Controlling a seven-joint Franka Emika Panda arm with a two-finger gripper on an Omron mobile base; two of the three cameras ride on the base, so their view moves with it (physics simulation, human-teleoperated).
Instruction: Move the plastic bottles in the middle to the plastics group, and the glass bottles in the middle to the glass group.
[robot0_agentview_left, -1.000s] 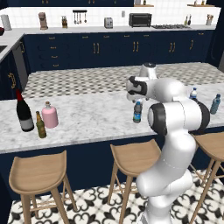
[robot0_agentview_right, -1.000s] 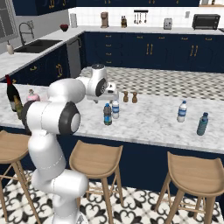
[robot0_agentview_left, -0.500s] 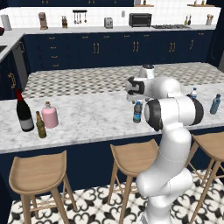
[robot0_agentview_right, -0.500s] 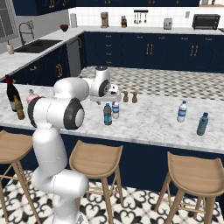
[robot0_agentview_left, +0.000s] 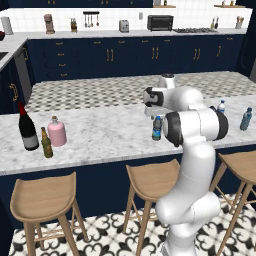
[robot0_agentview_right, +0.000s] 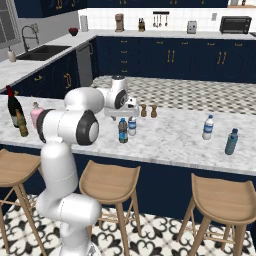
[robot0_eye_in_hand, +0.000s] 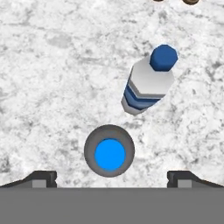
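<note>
Gripper (robot0_eye_in_hand: 111, 178) spread wide, poised above dark-topped bottle (robot0_eye_in_hand: 109, 151)

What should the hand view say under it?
Open gripper hovering above a dark bottle, another bottle beside it.

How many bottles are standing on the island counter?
7. Left end: wine bottle, beer bottle, pink bottle. Middle: dark-topped bottle, small clear bottle. Right end: clear water bottle, teal bottle. None seems hidden.
</note>
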